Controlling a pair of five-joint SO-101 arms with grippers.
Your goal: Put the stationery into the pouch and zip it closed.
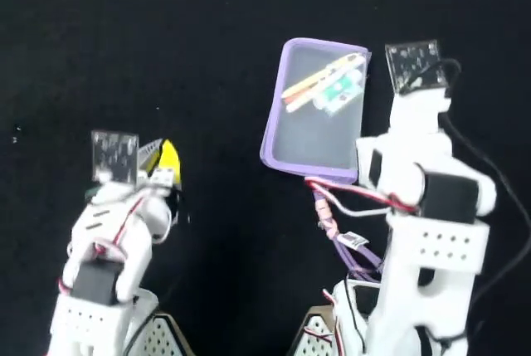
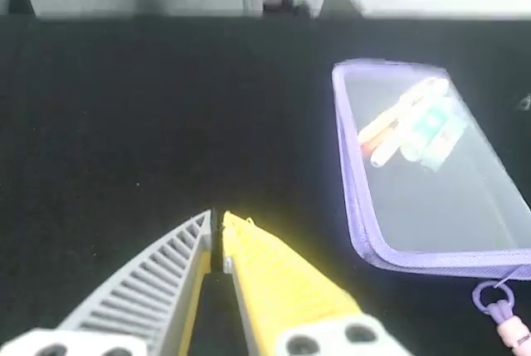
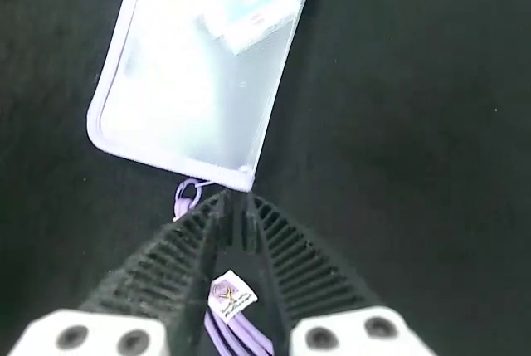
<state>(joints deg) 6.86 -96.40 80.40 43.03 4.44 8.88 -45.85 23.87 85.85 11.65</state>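
Pouch [image 1: 305, 138] seemingly holds the stationery [image 1: 325, 84].

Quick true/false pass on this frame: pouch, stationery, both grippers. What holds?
1. The stationery sits inside the pouch. True.
2. The left gripper is clamped on a pen. False: it is shut on nothing, over the bare table, apart from the pouch.
3. The right gripper has its tips near the pouch's end that carries the strap. True.
4. The stationery lies at the strap end of the pouch. False: it lies at the opposite end.
5. The right gripper is wide open. False: its fingertips meet.
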